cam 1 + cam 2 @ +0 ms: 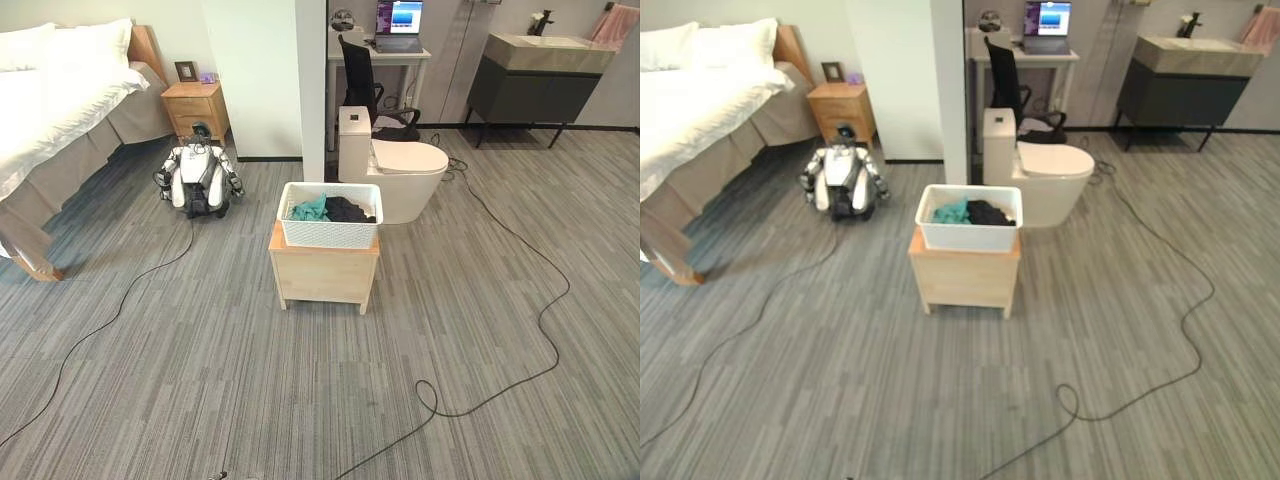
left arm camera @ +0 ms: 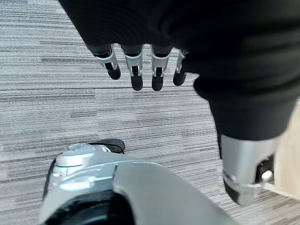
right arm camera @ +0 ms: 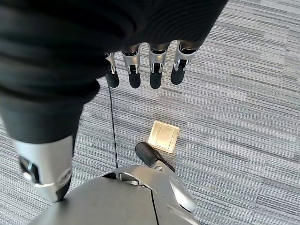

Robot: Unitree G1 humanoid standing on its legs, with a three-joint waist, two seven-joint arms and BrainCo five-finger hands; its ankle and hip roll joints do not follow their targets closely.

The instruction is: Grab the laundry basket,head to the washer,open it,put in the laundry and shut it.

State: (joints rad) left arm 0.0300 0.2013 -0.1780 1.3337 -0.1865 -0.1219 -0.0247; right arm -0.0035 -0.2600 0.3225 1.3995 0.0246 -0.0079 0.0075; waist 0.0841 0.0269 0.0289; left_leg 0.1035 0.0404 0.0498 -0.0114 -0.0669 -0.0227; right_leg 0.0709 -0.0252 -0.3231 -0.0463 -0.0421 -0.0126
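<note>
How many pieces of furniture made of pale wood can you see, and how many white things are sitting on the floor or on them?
Pale wood furniture: 2, the low wooden stand and the wooden nightstand.
White things: 3, the white plastic laundry basket, the white toilet and the small white wheeled robot.
Total: 5.

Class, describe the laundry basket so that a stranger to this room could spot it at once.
Find the white toilet beside the white partition wall. In front of it stands a low light-wood stand, and the white perforated plastic laundry basket sits on top, alone in holding teal and dark clothes.
</note>
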